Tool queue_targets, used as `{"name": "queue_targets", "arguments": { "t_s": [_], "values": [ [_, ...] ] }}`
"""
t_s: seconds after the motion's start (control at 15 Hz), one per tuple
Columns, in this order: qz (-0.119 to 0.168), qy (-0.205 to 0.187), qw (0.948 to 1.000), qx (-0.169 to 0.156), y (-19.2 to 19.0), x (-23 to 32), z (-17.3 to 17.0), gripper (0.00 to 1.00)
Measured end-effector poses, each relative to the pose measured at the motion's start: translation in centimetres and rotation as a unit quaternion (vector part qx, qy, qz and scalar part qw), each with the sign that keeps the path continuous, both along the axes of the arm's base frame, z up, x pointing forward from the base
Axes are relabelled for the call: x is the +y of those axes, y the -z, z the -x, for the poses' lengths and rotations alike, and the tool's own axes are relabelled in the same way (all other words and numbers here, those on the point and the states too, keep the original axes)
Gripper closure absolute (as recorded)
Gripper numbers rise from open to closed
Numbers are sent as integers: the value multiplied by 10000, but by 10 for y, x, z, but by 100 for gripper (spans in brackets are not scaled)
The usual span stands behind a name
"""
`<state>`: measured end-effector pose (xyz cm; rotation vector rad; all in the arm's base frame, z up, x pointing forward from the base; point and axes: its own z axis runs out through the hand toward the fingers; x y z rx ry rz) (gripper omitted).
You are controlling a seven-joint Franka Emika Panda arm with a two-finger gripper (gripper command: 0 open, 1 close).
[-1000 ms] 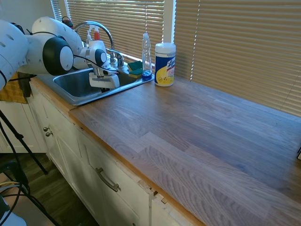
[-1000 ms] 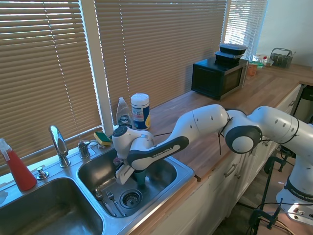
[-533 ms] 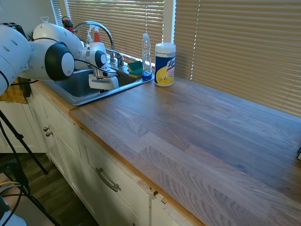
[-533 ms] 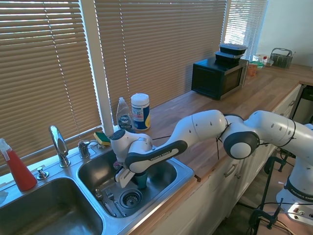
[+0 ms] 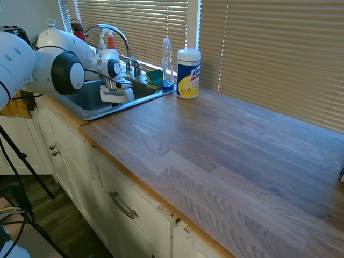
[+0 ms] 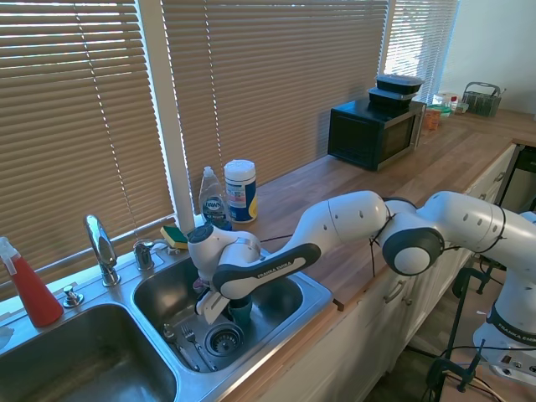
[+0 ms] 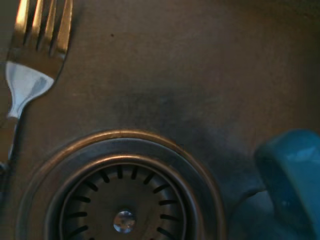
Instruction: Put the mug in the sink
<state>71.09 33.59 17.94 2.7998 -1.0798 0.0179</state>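
Observation:
In the second exterior view the teal-blue mug (image 6: 241, 311) stands upright low in the right basin of the steel sink (image 6: 311, 295), just beside the drain (image 6: 224, 340). My gripper (image 6: 228, 306) reaches down into that basin and is slightly open beside the mug. Seen from the first exterior view, the gripper (image 5: 115, 97) dips below the sink (image 5: 95, 113) rim and the mug is hidden. Up close in the wrist view are the mug (image 7: 292, 175), the drain (image 7: 120, 195) and a fork (image 7: 36, 55) on the basin floor.
A fork and a spoon lie on the basin floor left of the drain. The arched faucet (image 6: 100, 248) stands behind the basins. A sponge (image 6: 176, 236), a clear bottle (image 6: 211, 198) and a white canister (image 6: 240, 190) line the back. A red spray bottle (image 6: 29, 286) stands far left.
The gripper has gone lower into the right basin with the mug, which now sits close to the basin floor by the drain.

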Motion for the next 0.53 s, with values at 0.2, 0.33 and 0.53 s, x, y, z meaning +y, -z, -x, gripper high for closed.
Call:
{"name": "queue_targets", "arguments": {
  "t_s": [0.2,0.33,0.53],
  "values": [
    [-87,12,9998,-190,-33,1,-6,0],
    [-151,33,9993,-345,-67,1,-9,0],
    [-189,126,9985,-490,-119,-8,-11,0]
  ]
}}
